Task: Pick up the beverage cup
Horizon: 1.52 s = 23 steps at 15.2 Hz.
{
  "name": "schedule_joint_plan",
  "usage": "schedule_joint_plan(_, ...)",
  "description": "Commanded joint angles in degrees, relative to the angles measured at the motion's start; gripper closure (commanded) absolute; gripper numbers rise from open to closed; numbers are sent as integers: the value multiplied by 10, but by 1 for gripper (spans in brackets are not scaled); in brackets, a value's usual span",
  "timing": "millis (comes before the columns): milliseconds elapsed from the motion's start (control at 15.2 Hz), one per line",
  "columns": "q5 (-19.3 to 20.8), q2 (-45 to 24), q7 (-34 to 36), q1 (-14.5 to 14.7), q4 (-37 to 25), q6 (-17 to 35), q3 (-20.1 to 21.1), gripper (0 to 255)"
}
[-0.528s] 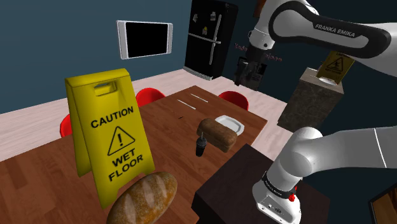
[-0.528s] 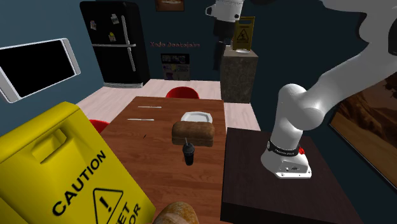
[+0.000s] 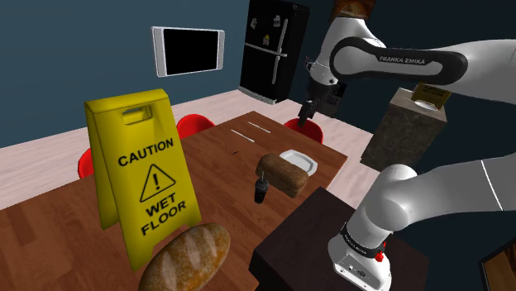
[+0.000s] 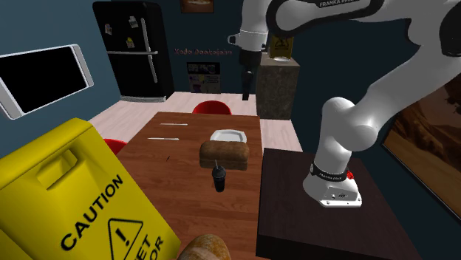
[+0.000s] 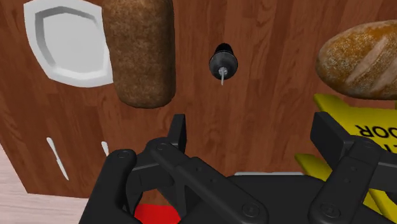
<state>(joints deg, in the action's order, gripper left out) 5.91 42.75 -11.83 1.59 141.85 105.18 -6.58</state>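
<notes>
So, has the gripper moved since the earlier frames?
Yes. In the shoulder view the gripper has dropped against the black fridge, nearer the table.

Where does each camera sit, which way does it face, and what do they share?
Shoulder view: beside the stand, facing over the table toward the fridge; arm overhead.
Second exterior view: by the caution sign, facing along the table; arm on its right.
Wrist view: on the wrist, facing down; open fingers show.
All share the cup.

The all-black two-finger gripper [image 3: 305, 117] is coming down toward the far end of the brown wooden table [image 3: 217, 165]. The white arm [image 3: 405, 62] is swinging lower, now covering more of the small yellow sign [image 3: 430, 95] on the grey stone pedestal [image 3: 403, 132].
</notes>
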Motion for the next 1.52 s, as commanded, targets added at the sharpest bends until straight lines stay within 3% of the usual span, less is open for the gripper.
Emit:
schedule_joint_plan(0,7,-18,-37,9,22,37,-15,0)
schedule_joint_plan(858,20,-242,-286,74,81,285,-116,0)
schedule_joint_plan(1122,-6,-338,-376,99,74,359,-139,0)
schedule_joint_plan(1452,-74,-467,-509,118,48,440,-143,0)
